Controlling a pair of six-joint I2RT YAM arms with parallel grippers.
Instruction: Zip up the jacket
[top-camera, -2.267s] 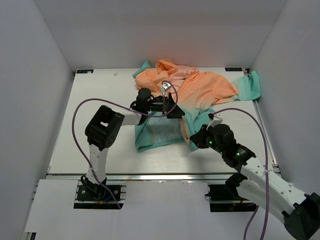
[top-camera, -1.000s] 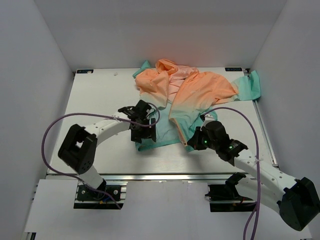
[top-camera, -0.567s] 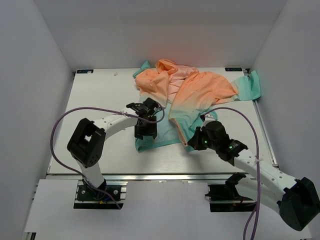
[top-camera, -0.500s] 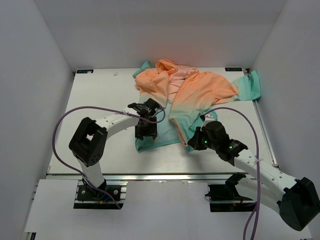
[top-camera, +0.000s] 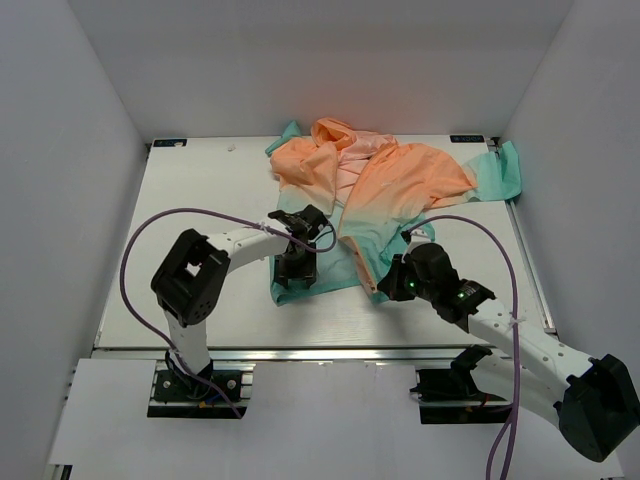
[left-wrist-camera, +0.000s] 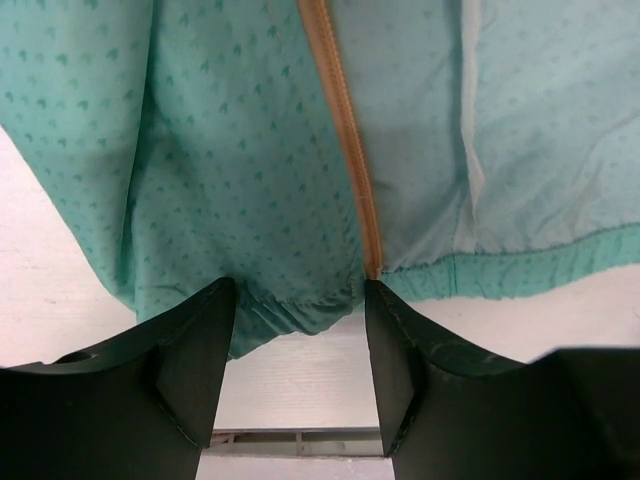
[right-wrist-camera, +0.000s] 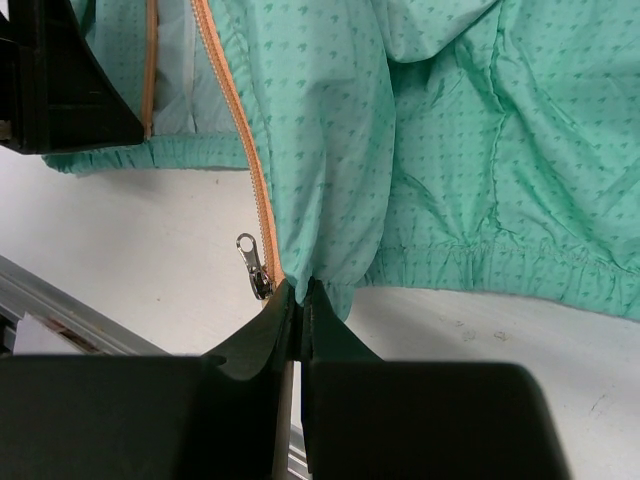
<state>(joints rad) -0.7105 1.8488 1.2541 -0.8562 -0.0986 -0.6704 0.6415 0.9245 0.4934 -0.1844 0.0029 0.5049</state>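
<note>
jacket (top-camera: 400, 185): thin patterned fabric, peach fading to teal, rumpled and unzipped on the white tabletop (top-camera: 190, 200), centre to far right | left fingers (left-wrist-camera: 195, 350): spread, straddling the gathered teal hem (left-wrist-camera: 290, 310) where an orange zipper tape (left-wrist-camera: 340, 120) ends | right fingers (right-wrist-camera: 330, 335): pressed together, pinching the other hem corner beside the metal zipper pull (right-wrist-camera: 252, 262)
</note>
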